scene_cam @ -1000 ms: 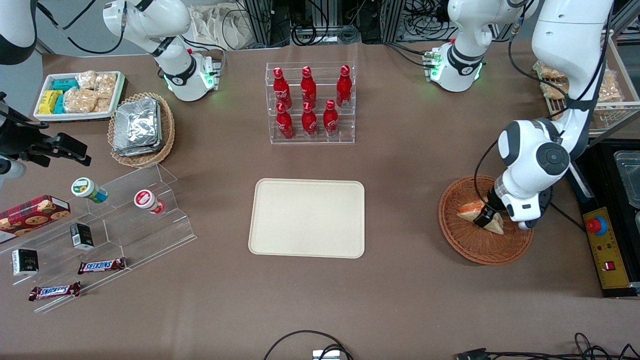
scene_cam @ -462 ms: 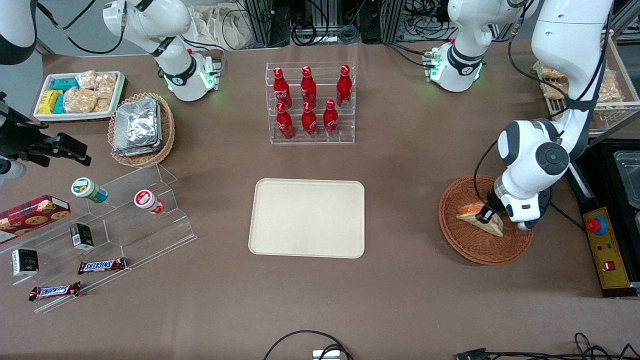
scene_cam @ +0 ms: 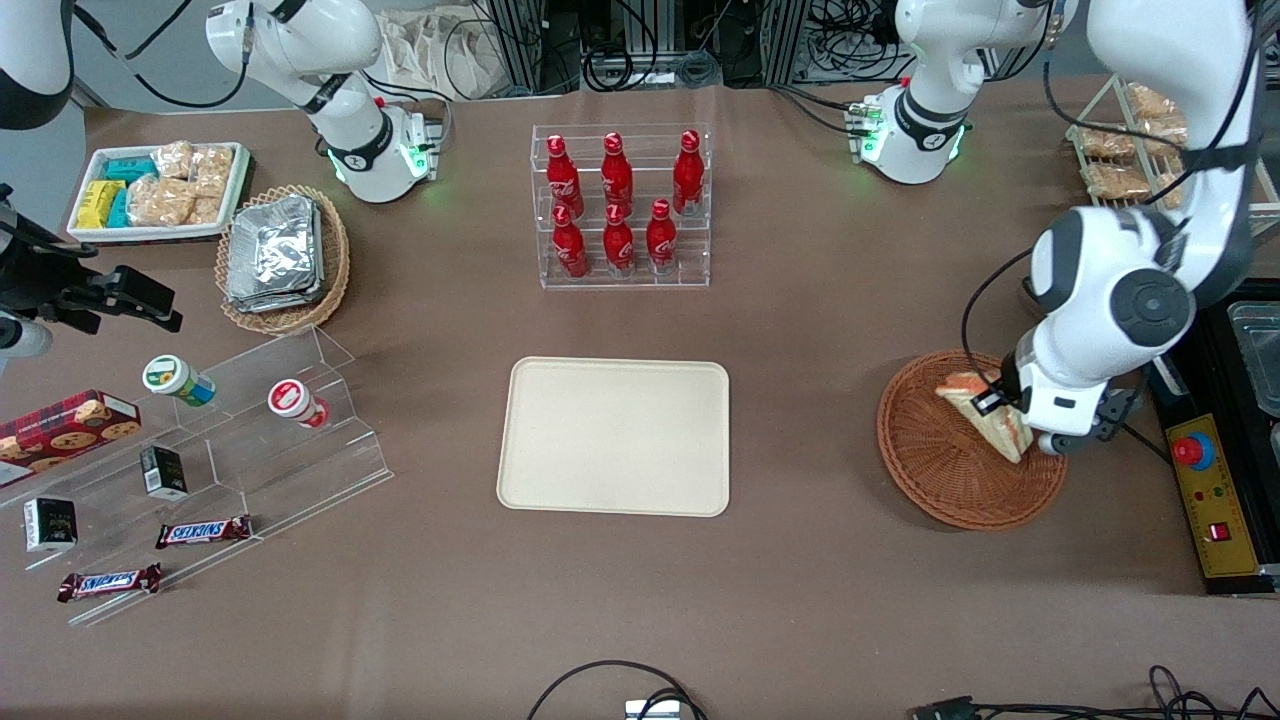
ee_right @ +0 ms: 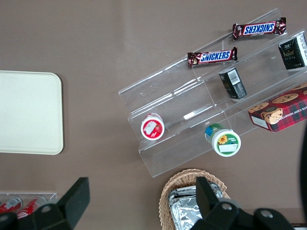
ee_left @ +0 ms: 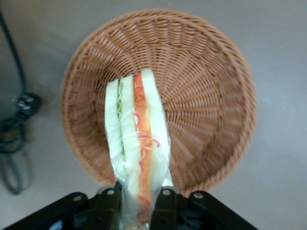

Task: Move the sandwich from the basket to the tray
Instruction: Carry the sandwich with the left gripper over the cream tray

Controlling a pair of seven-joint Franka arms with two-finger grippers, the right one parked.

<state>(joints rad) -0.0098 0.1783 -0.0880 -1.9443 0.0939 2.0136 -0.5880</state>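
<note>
Gripper [ee_left: 140, 203] holds sandwich [ee_left: 138, 153] above basket [ee_left: 211, 100].

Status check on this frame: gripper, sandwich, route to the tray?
Gripper above the basket, jaws shut on the sandwich. Sandwich lifted clear of the weave, hanging over the basket. Tray bare; nothing on the table between basket and tray.

- Clear rack [scene_cam: 620, 205] of red bottles [scene_cam: 618, 240] – upright, at the table's middle.
- White tray [scene_cam: 158, 190] of snack packets, toward the parked arm's end.
- Tan wicker basket [scene_cam: 283, 255] of foil packs, just beside it.
- Clear stepped stand [scene_cam: 230, 440] – two cups [scene_cam: 178, 380] stand upright on it, with small dark boxes [scene_cam: 163, 472].
- Two Snickers bars [scene_cam: 203, 531] at the stand's near edge.
- Red cookie box [scene_cam: 65, 428] beside the stand.
- Wire rack [scene_cam: 1120, 150] of bagged snacks, toward the working arm's end.
- Yellow control box [scene_cam: 1210, 490] with a red button.
</note>
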